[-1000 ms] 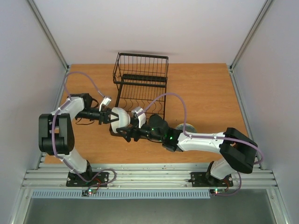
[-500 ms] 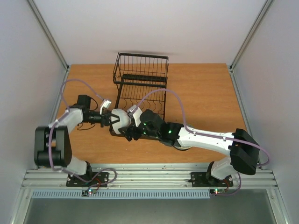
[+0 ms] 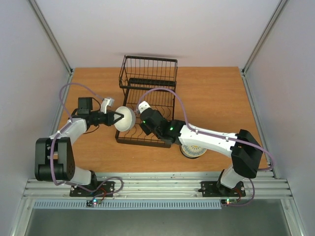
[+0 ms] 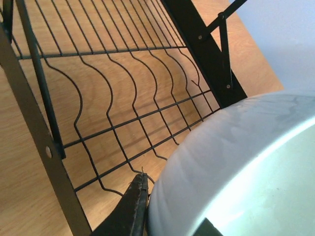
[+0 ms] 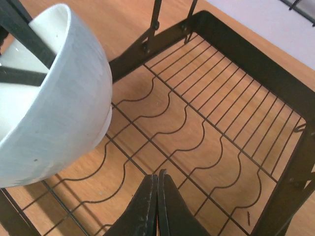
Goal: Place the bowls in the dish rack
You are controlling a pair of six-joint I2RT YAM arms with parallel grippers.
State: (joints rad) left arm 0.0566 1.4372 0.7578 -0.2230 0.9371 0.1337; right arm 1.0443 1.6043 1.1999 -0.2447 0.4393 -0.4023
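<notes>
At the near edge of the table the two arms are bolted side by side. The left arm is folded sharply. Its upper link is raised over the near left corner, and its forearm is carried away from the base and turned to the right. The wrist is thus laid level and pointed toward the rack. The right arm is stretched low and long to the left across the table, with its elbow kept near the right side. Under its forearm, a bowl with a yellowish inside is set on the table just beside the rack's near right corner, partly covered by the arm.

Farther in, the left fingers are clamped on a white bowl. It is held on its side, opening turned toward the left arm, above the curved slot wires at the left edge of the dish rack. Whether it touches the wires cannot be told. The right fingers are pressed together with nothing gripped. They are pointed down at the slot wires near the white bowl and kept apart from it. The taller basket section is found at the far end.
</notes>
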